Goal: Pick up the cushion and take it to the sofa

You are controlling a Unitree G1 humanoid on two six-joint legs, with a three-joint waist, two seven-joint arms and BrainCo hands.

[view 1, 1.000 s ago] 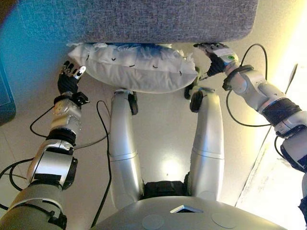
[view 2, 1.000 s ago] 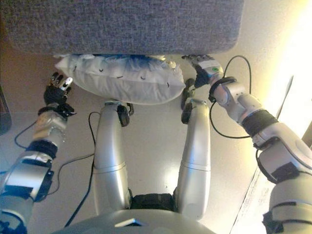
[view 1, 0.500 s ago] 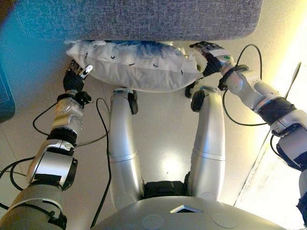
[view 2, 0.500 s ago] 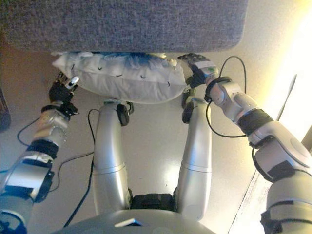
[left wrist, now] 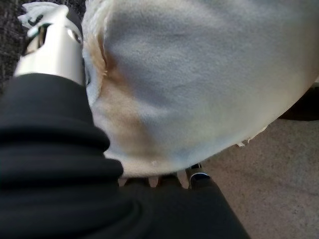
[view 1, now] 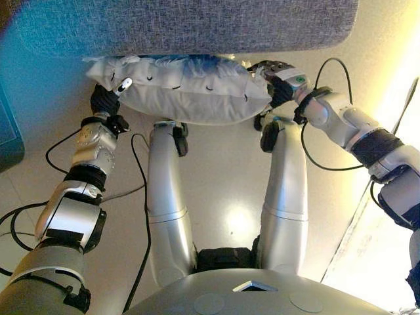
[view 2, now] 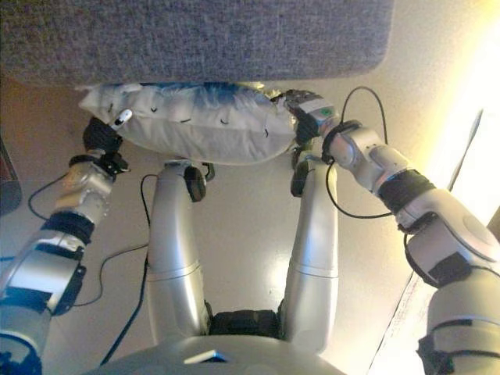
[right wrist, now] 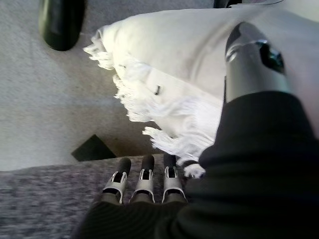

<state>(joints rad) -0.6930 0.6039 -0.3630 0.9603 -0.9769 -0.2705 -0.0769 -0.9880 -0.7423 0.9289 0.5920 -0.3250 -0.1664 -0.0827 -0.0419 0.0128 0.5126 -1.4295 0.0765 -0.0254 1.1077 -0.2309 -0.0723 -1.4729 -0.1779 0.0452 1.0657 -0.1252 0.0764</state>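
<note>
From the left eye view, a white cushion [view 1: 184,88] with a fringed edge lies on the pale, smooth floor [view 1: 216,177], its far side tucked against and partly under the front edge of a grey fabric sofa [view 1: 190,26]. The left hand [view 1: 107,98] sits at the cushion's left end, its thumb lying up on the cushion's top. The right hand [view 1: 275,75] is pressed to the cushion's right end, close below the sofa. To the left of the sofa the floor takes a blue tint, and a dark blue-grey object [view 1: 10,131] shows at the view's edge. To the right of the sofa the floor is brightly lit in warm yellow.

The right eye view shows the same layout: the cushion between the two hands, just in front of the sofa.

In the left wrist view the cushion's soft underside fills most of the frame; the thumb rests against its cloth and the fingertips [left wrist: 198,175] barely show beneath it, so I cannot tell how the fingers stand.

In the right wrist view the fingers [right wrist: 143,180] are straight and lie along the sofa's grey fabric beside the cushion's fringe, while the thumb [right wrist: 254,55] rests over the cushion's face. The pale, smooth floor [right wrist: 55,99] lies beyond the cushion.
</note>
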